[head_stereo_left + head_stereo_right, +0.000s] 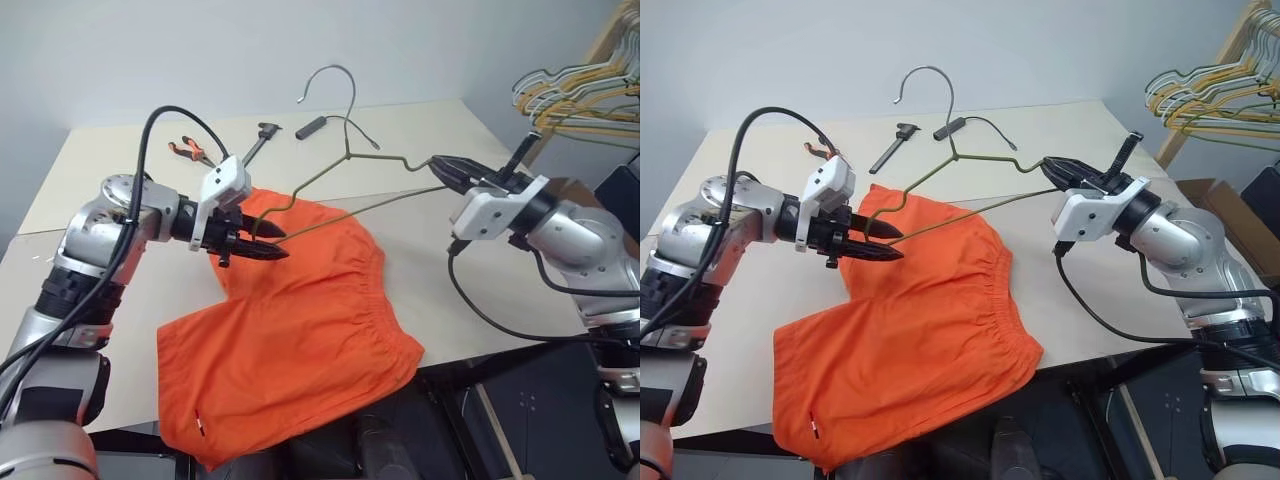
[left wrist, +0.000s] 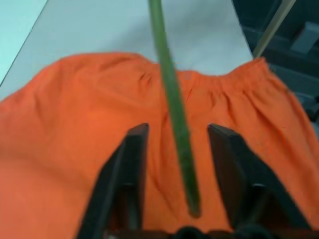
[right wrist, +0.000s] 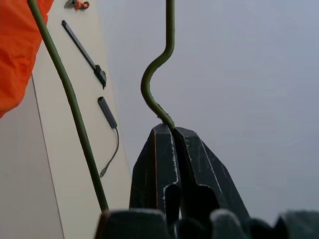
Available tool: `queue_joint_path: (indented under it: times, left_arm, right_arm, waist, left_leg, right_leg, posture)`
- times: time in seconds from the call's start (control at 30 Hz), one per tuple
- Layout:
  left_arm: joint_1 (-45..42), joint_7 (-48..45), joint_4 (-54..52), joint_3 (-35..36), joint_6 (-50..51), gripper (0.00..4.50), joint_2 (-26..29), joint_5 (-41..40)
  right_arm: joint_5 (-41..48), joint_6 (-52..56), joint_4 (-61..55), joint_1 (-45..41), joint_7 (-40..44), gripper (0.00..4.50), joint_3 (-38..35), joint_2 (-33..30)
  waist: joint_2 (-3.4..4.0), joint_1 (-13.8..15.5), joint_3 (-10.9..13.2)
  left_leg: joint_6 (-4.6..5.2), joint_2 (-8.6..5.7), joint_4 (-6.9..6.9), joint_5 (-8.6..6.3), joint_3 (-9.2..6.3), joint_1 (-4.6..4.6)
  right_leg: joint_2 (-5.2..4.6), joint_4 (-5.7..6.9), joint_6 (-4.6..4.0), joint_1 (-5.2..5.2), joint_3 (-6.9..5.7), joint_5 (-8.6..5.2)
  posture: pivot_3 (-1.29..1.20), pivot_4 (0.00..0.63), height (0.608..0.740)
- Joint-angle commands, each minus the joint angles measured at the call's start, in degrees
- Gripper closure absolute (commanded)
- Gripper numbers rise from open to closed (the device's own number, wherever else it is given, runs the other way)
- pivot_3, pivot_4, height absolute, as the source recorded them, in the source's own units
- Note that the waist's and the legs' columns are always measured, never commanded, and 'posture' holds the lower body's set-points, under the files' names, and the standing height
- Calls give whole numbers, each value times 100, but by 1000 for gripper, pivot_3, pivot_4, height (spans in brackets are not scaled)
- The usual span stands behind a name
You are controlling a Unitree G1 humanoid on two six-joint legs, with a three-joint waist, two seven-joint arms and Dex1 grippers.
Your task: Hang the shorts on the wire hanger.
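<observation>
Currently the wire hanger point(image 1: 345, 160) is held above the bench point(image 1: 420, 130) by the clamped right pincer point(image 1: 441, 166), its lower bar running lengthwise over the shorts point(image 1: 290, 330) between the part-open, unclosed left pincer point(image 2: 175, 149).

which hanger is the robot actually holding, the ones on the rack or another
The single grey-olive wire hanger over the table, pinched at one corner by the right gripper. The yellow and white hangers stay bunched on the wooden rack, untouched.
</observation>
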Motion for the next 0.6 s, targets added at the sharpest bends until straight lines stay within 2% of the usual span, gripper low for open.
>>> queue_joint_path:
  times: [0.03,0.1,0.33,0.5,0.6]
  left_arm:
    - [-242,2,33,124,-10,3856,-82,69]
    - [-256,-34,30,147,-5,4472,-97,97]
    - [-272,50,35,269,-8,4472,-167,164]
    - [-150,25,-31,322,-121,4500,-78,244]
    - [85,8,-112,243,-500,4500,115,501]
  right_arm:
    - [-3,72,-234,-79,0,4500,-291,-9]
    - [-2,78,-264,-53,16,4500,-318,-16]
    - [113,-150,-477,164,267,4500,-350,-143]
    - [709,-395,-610,378,936,3035,-430,-448]
    - [1562,-91,-770,557,1805,1942,-494,-805]
  waist:
    - [0,2,0]
    - [0,1,0]
    - [0,5,0]
    - [0,4,0]
    - [1,2,-1]
  left_leg:
    - [1,0,2,-1,0,0]
    - [2,0,4,-1,-1,-1]
    - [3,0,5,-2,-1,-1]
    - [5,0,7,-3,-3,-1]
    - [6,0,10,-3,-4,0]
  right_leg:
    - [0,1,0,0,0,0]
    - [0,1,0,0,0,0]
    - [0,3,0,0,0,0]
    - [-1,3,0,0,0,0]
    - [-1,5,0,2,1,0]
  posture:
    - [-186,56,740]
    - [-186,57,740]
    - [-190,59,740]
    - [-188,56,740]
    - [-180,54,740]
